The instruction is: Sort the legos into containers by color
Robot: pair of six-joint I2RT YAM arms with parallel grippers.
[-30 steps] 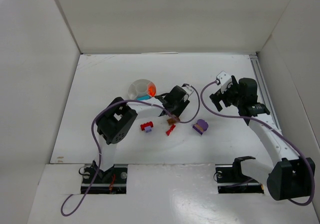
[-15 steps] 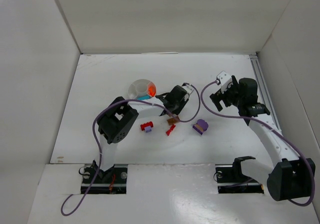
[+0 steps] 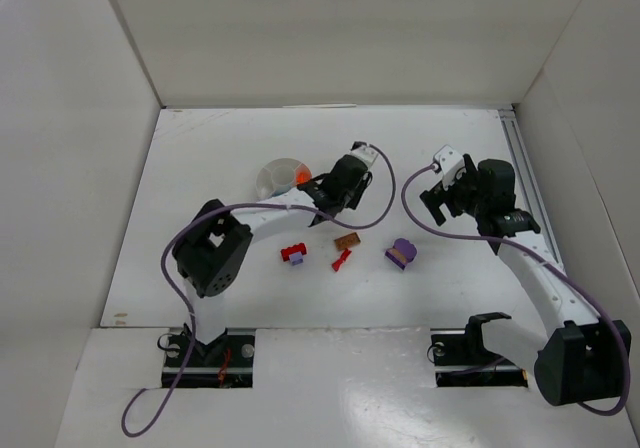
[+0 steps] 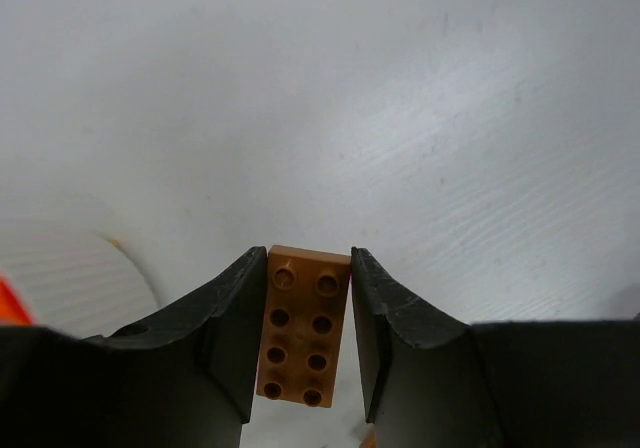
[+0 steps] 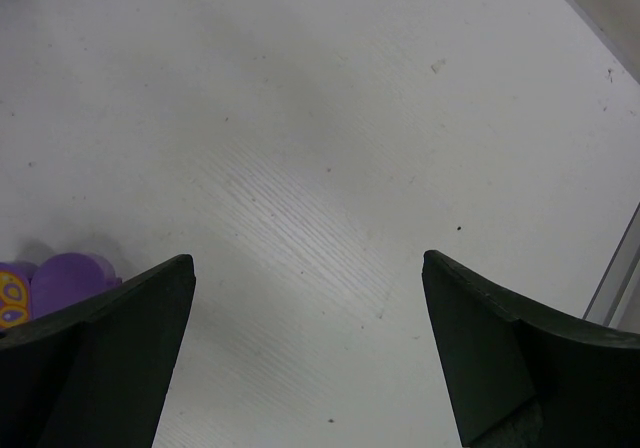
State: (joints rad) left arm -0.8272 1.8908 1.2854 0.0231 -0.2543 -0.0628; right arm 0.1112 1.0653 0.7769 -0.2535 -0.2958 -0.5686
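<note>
Red bricks and a purple brick lie loose on the tabletop. Left hand clamps a tan brick by its long sides, just beside the dish. Judged light, rigid and slick. Right hand is spread wide, empty.

We see a tan brick with dark round holes, and the left pincer around it is black. The surface is white. On it we see a brown brick, a red brick with some purple, a small red piece and a purple piece with a yellow spotted patch. The pale dish has an orange bit in it.
</note>
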